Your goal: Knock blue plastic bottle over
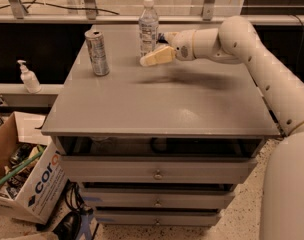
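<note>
Gripper (154, 58) sits low over the back of the table (192, 104), tip pointing camera-left, just beside the lower part of the bottle (148, 26). It's open, but I can't tell if it's touching the bottle yet. It holds nothing that I can see.

Bottle is upright near the table's rear edge, cap on. Can (97, 52) stands near it on the camera-left side, also upright. My arm (242, 39) reaches in from camera-right, roughly level with the tabletop.

Step in hand, as I read it: moving the open gripper around the bottle to grasp it.

How I'd do it well, were I to push it over instead:
- Contact point looks low. A push near the base will likely slide the bottle rather than topple it, so I'd raise the tip toward the label's upper half first.
- Push steady and through, not a tap. A light bottle may rock and settle back upright.
- The fall line camera-left heads toward the can. I'd angle the push slightly forward so the bottle lands on bare table.
- Rear edge is close, so avoid pushing backward; the bottle could roll off.
</note>
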Robot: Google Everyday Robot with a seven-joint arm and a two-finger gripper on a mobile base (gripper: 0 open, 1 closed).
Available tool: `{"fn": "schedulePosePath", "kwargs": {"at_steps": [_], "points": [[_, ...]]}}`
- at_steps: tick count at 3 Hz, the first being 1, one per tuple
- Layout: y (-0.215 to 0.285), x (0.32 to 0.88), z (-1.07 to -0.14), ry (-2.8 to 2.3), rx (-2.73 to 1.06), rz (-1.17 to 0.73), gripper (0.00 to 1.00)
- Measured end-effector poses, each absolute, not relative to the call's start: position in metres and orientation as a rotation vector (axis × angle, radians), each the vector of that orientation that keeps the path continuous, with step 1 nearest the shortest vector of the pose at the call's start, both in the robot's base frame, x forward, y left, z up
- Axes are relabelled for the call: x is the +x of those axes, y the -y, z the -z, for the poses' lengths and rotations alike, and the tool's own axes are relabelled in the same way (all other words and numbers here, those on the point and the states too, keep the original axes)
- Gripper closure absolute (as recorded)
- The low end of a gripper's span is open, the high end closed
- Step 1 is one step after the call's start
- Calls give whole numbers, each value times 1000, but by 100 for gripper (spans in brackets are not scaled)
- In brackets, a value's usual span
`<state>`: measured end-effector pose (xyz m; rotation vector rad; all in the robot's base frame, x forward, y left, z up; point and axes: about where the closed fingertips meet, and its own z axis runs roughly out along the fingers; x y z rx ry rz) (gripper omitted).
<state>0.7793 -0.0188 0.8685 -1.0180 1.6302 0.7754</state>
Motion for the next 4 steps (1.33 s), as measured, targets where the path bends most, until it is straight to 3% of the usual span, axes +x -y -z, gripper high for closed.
{"fn": "schedulePosePath", "kwargs": {"at_steps": [1, 2, 3, 4], "points": [[4, 797, -869, -1566, -1026, -795, 0], [-4, 808, -873, -1515, -1027, -792, 16], [-2, 813, -875, -1501, -1024, -779, 40], [12, 811, -879, -1502, -1013, -745, 71]]}}
